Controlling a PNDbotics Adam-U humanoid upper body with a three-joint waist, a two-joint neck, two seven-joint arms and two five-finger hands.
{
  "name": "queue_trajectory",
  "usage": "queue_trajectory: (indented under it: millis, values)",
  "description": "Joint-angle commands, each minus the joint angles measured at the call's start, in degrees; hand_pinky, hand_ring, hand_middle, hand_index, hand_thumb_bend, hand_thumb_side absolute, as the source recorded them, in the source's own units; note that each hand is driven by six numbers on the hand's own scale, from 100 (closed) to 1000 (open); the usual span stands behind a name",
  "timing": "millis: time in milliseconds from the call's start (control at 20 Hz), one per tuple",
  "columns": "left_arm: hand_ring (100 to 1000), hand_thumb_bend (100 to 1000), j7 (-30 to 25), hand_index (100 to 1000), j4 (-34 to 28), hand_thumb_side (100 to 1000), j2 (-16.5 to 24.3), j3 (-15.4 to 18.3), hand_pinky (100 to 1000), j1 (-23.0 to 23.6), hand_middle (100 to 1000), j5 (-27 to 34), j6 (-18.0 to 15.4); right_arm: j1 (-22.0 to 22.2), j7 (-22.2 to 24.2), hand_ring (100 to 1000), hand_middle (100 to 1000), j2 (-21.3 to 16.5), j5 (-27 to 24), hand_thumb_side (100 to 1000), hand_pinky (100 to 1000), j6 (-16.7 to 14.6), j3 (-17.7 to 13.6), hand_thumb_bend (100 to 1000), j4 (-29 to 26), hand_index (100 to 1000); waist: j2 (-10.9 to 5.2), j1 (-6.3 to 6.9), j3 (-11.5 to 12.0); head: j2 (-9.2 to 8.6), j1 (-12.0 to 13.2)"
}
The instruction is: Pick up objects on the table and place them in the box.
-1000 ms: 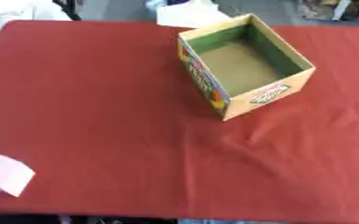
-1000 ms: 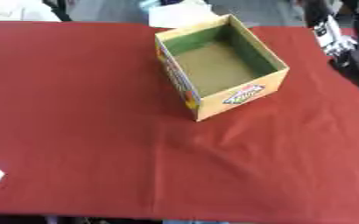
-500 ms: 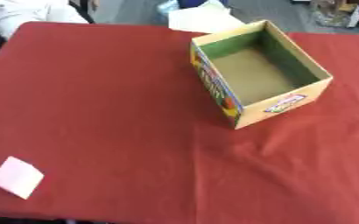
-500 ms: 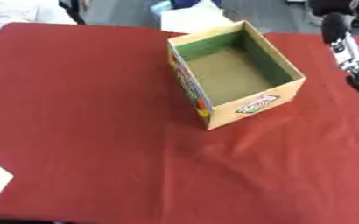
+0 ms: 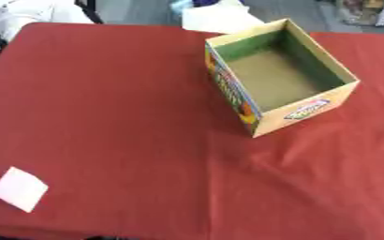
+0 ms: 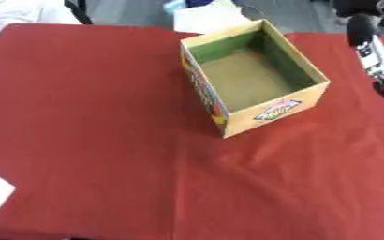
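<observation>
One thing only lies out to be picked up: a small pale pink-white square, flat on the red-covered worktop near its front left corner and well apart from the box, which stands open-topped toward the far right and looks empty inside. By its look the square is thin and light — paper or a soft pad, though I cannot tell which — so it will likely bend or slide rather than resist, and lying flush on cloth it offers no raised edge. A fair approach would be to pinch it at a corner or drag it to bunch the cloth slightly, then lift; it may flutter or slip on the way across. Part of the right arm, with what may be the right hand, shows at the far right edge beside the box — whether its fingers are open or curled I cannot tell. No left hand appears in either view.
</observation>
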Motion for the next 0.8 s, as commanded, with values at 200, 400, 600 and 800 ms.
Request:
queue_trajectory:
  millis: [200, 400, 600, 800]
  values:
    - [742, 530, -3.67, 864, -0.81, 930, 10.51, 0.8, 767, 2.54, 762, -8.25, 3.9, -0.19, -0.16, 770, 743, -2.59, 0.15, 998, 850, 0.08, -0.66, 100, -0.88, 822, -0.78, 0.61, 0.51, 0.82, -1.52]
    - [753, 600, -9.08, 862, -0.81, 923, 14.07, 0.63, 784, 4.33, 769, -12.4, 4.68, -0.01, -0.19, 770, 744, -2.94, 0.24, 997, 850, 0.12, -0.68, 100, -0.88, 822, -0.82, 0.79, 0.71, 1.01, -2.12]
    - [769, 598, -15.93, 871, -0.81, 927, 16.08, 0.4, 803, 5.87, 785, -15.38, 5.27, 0.17, -0.23, 770, 744, -3.21, 0.35, 998, 850, 0.17, -0.72, 100, -0.88, 822, -0.84, 0.92, 0.86, 1.24, -2.41]
    - [770, 593, -19.1, 872, -0.81, 924, 16.47, 0.62, 805, 6.31, 786, -15.8, 5.4, 0.29, -0.28, 770, 744, -3.28, 0.4, 998, 850, 0.23, -0.74, 100, -0.88, 822, -0.84, 0.93, 0.92, 1.36, -2.58]
